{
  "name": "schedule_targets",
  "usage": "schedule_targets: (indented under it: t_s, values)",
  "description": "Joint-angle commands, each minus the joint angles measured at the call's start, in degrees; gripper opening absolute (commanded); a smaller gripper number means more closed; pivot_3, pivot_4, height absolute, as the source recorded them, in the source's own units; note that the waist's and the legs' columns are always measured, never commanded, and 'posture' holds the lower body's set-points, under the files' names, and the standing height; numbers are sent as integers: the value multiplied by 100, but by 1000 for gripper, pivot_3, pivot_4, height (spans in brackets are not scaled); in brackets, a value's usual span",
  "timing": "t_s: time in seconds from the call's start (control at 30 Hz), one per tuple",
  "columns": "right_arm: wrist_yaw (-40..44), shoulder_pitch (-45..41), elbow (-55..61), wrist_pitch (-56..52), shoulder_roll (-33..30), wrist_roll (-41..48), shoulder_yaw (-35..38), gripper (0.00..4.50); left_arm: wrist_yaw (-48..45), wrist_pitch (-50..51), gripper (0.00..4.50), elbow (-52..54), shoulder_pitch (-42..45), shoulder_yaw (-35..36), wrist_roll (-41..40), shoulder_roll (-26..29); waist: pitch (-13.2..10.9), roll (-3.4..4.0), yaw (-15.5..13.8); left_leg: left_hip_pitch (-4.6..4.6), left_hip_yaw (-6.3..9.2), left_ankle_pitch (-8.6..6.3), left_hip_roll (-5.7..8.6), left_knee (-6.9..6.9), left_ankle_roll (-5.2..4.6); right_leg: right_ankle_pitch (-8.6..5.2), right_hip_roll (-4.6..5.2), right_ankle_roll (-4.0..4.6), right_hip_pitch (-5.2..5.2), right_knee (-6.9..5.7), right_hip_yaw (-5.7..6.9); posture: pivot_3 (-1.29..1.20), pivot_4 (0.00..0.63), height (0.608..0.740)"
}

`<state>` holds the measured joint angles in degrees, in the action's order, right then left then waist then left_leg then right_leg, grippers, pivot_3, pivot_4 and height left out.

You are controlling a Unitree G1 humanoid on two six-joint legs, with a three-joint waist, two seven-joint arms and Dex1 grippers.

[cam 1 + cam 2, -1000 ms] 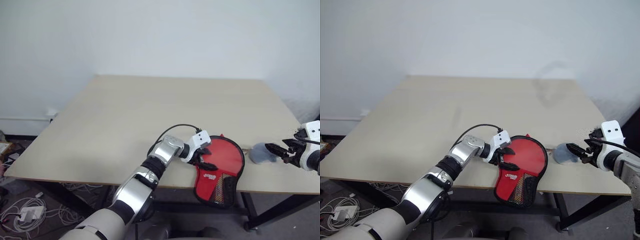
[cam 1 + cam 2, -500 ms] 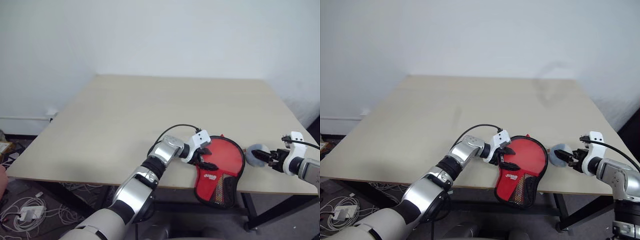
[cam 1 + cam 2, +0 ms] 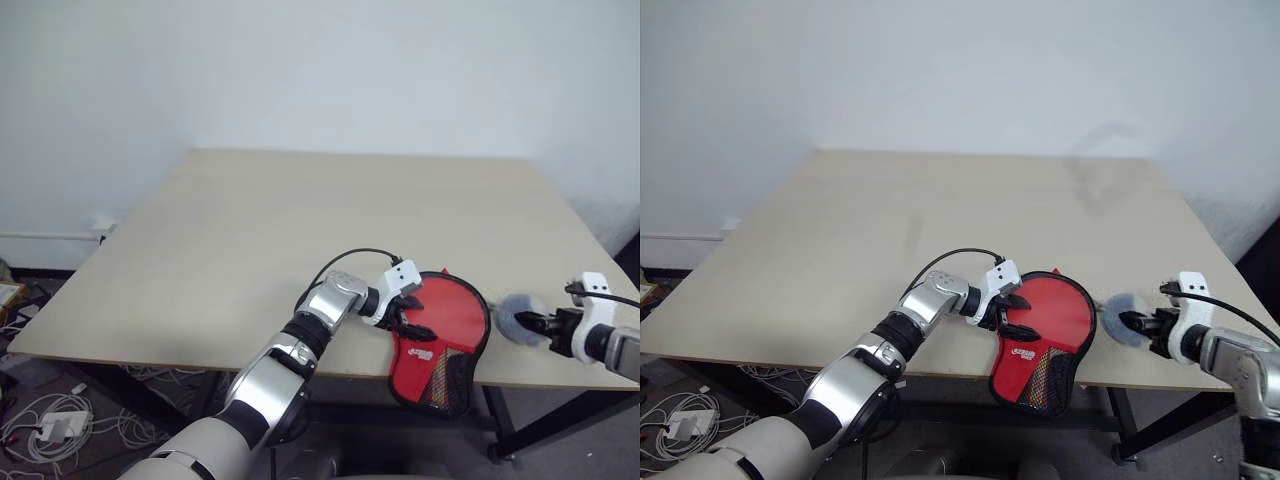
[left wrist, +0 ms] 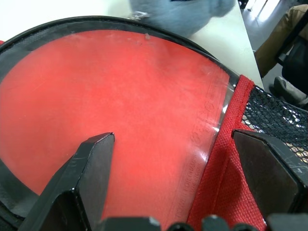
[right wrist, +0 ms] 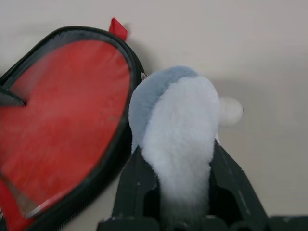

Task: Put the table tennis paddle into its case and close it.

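Observation:
The red case lies flat near the table's front edge, its narrow end with the black mesh patch hanging over the edge. The table tennis paddle's red face shows through the case's clear panel. My left gripper is open, with its fingers spread and resting on the case's left side. The grey fluffy charm lies on the table just right of the case. My right gripper is shut on the charm, with one black finger pressed into the fluff on each side.
The beige table stretches far back and to the left of the case. Its front edge runs right below the case and its right edge is close behind my right hand. Cables and a power strip lie on the floor at the left.
My right gripper came down and in toward the case from the right, then shut on the grey charm. The left gripper and the case have stayed put.

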<state>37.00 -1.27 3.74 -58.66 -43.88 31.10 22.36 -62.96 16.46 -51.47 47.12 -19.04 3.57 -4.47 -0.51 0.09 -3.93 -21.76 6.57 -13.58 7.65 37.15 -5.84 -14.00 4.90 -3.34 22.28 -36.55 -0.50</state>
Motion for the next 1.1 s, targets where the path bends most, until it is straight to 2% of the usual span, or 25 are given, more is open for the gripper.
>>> schedule_targets:
  t_s: [0.03,0.3,0.47,0.7,0.9,1.1]
  values:
    - [181,215,568,-59,-281,164,311,432,37,552,4148,-655,-350,-295,314,155,0,0,1,0,0,0,0,-1,0,0,-1,0,1,0,0,0,0,740]
    - [535,907,1595,-141,-562,321,80,431,-85,593,4148,-671,-359,-358,342,153,-1,0,1,-24,0,-8,-1,-9,1,-10,2,-7,2,2,-1,0,0,740]
    - [691,1070,1870,-65,-669,286,-291,407,-121,592,4148,-698,-338,-383,370,126,-1,0,-2,-7,0,-21,-1,-10,-6,-14,2,-14,1,23,0,0,0,740]
    - [942,1552,2522,-78,-780,499,-177,404,-179,691,4148,-577,-320,-390,369,139,0,-7,-3,-3,1,-37,-1,-19,-29,-2,0,-33,-17,79,2,0,0,740]
    - [1228,2229,2835,24,-867,550,247,402,-224,876,4148,-358,-340,-416,356,154,-1,-12,-1,-3,1,-52,-1,-19,-31,-9,-1,-44,-20,84,2,0,0,740]
    - [1925,3076,3033,407,-1052,529,947,380,-219,879,4148,-368,-342,-430,363,159,-3,-12,-2,-3,1,-60,-1,-19,-34,-16,0,-57,-21,86,0,0,0,740]
